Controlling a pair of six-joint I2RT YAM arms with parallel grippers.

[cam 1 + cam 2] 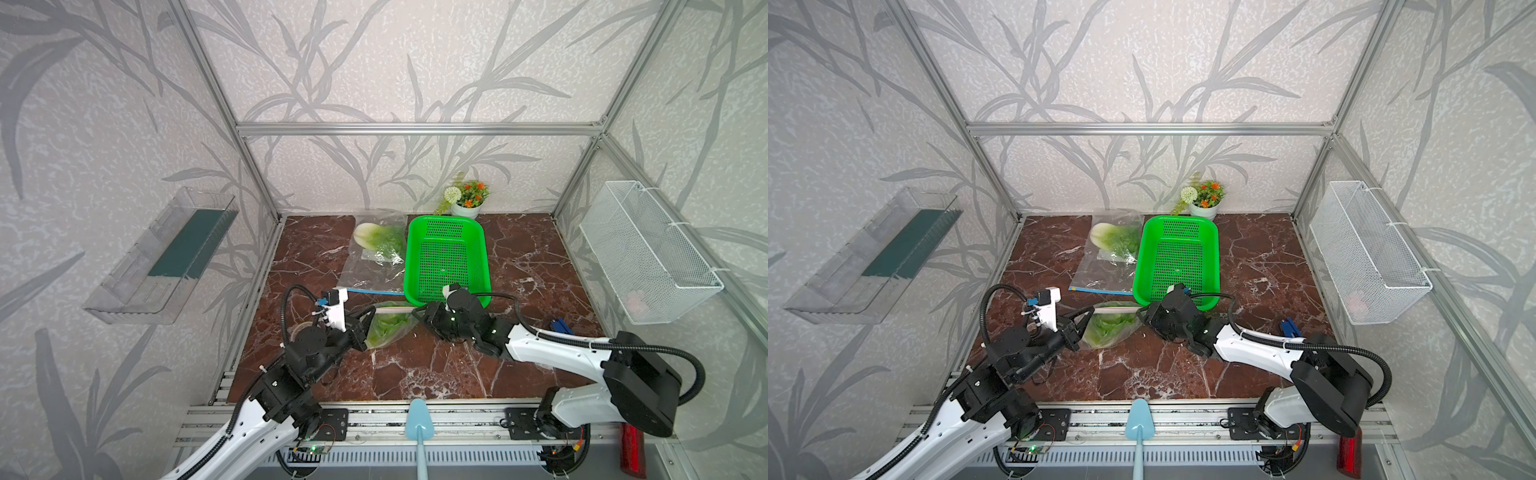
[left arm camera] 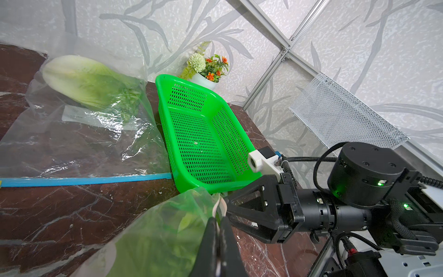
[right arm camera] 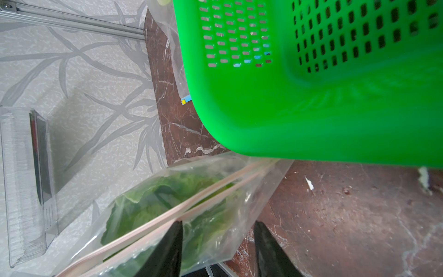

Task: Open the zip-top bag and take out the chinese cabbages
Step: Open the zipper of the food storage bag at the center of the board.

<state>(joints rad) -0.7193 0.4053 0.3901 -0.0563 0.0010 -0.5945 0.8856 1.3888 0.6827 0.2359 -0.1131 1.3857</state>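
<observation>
Lying as crinkly light-green leaves inside a clear zip-top bag with a pale pink seal [image 3: 254, 189], just in front of the perforated green plastic basket [image 1: 409, 257]: one of the chinese cabbages [image 3: 148, 203]. Resting white-based in a second clear bag with a blue seal [image 1: 365, 272], left of the basket: the other cabbage [image 1: 376, 239]. Pinching the pink-sealed rim with the closed left gripper [image 2: 218, 218]. Straddling that bag's corner with the right gripper [image 3: 218, 225], jaws apart.

Two cabbages are counted: a far cabbage [image 1: 376, 241] and a near cabbage [image 1: 386, 330]. Two bags are counted: a blue-zip bag [image 1: 365, 274] and a pale-zip bag [image 1: 395, 309]. One green basket [image 1: 446, 219], one flowerpot [image 1: 465, 210], one wire basket [image 1: 648, 253], one clear tray [image 1: 137, 286] and one scoop [image 1: 419, 417] are seen.
</observation>
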